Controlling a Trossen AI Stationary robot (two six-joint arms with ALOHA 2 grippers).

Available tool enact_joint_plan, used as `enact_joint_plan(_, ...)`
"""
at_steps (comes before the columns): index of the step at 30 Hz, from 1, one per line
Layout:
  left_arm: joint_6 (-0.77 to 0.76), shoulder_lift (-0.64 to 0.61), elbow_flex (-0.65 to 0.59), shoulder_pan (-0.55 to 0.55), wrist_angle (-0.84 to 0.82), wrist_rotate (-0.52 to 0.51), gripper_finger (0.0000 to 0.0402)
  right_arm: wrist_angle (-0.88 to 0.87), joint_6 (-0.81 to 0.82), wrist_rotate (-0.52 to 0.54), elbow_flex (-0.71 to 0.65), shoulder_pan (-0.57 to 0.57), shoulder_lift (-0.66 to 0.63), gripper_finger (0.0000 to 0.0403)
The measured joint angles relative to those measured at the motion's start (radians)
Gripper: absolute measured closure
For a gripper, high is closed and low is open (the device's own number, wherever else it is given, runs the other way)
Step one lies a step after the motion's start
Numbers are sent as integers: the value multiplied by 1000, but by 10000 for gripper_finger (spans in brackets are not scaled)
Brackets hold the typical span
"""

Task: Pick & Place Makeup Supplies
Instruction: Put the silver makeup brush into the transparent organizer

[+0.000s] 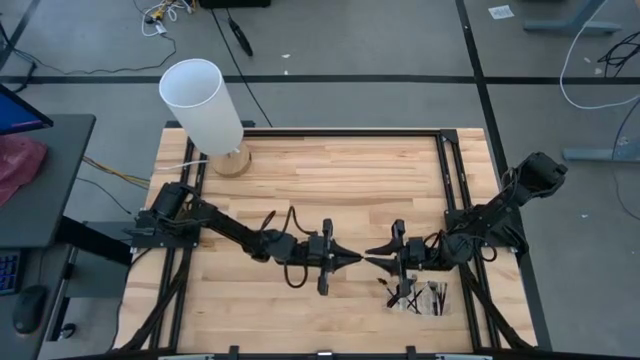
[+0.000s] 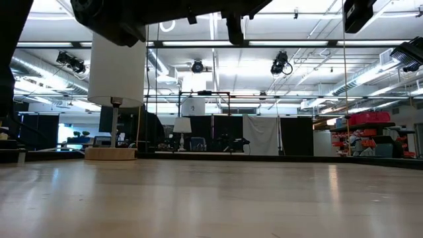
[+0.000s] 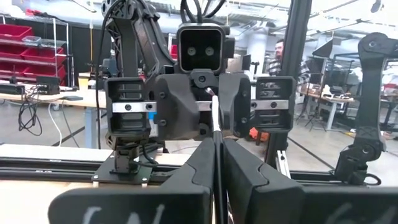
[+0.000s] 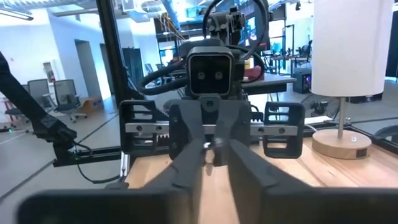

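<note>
Above mid-table, left end effector (image 1: 352,261) clamping a makeup brush (image 3: 216,134) (thin, dark), right end effector (image 1: 372,262) tip-to-tip, gap unclear.

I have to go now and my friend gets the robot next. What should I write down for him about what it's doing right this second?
Left gripper: shut on a thin makeup brush, held up over the middle of the table.
Right gripper: tip to tip with the left one, fingers closing toward the same brush; whether it grips yet is unclear.
Rest of the brushes: a loose pile on the table's near right part, under the right arm.
White cylinder: standing at the far left corner.
Done: one brush lifted from the table.
Left: finish this apparent hand-over, place the brush, then move the pile.
</note>
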Motion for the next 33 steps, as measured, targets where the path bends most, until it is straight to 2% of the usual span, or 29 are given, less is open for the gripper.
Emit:
enact_joint_plan(5,-33,0,0,1,-1,-3,368,-1,-13,-1,0,-3,0,388)
enact_joint_plan(12,-33,0,1,1,-31,0,322,-35,1,9,0,-3,-1,393)
enact_joint_plan(21,-26,-1,1,7,-124,-8,215,-104,18,114,0,25,-7,397)
enact_joint_plan(24,10,-27,1,0,-205,-68,188,-137,17,160,0,56,-37,397)
enact_joint_plan(29,16,-137,1,-33,-485,-237,167,-232,42,239,0,118,-135,398)
enact_joint_plan(33,-13,-195,1,-66,-694,-355,166,-442,147,244,35,149,-239,398)
